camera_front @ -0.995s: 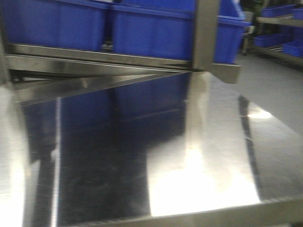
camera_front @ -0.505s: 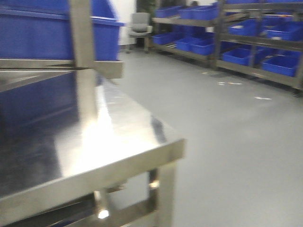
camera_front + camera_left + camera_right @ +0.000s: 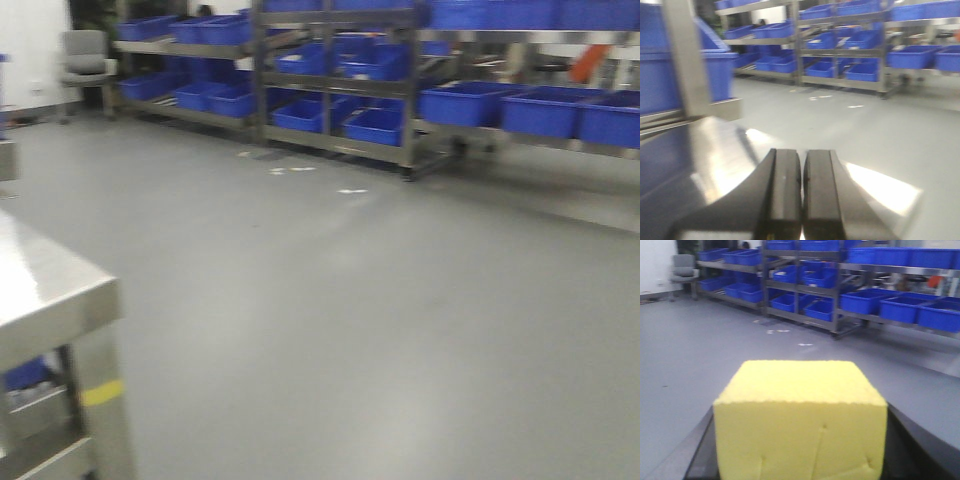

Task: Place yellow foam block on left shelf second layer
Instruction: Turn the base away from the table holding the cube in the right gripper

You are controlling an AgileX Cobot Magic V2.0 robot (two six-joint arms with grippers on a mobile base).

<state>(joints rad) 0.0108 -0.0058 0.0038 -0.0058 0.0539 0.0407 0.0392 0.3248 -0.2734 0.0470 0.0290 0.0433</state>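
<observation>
Swung right since a second ago: front view now keeps only a near-left corner of the shiny steel table (image 3: 45, 290), with bare grey floor (image 3: 350, 300) and far racks of blue plastic bins (image 3: 400, 90) ahead, so the base looks in transit and placing not begun. Right wrist view alone shows the bright yellow foam block (image 3: 800, 415), pinched between the dark fingers of the right tool (image 3: 801, 460). Left wrist view alone shows the left tool (image 3: 801, 195) pressed together, empty, over the table.

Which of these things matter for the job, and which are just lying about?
Job: yellow foam block; right gripper holding it; perhaps one of the shelf racks.
Just about: left gripper, shut and empty; steel table; grey chair; blue bins.
</observation>
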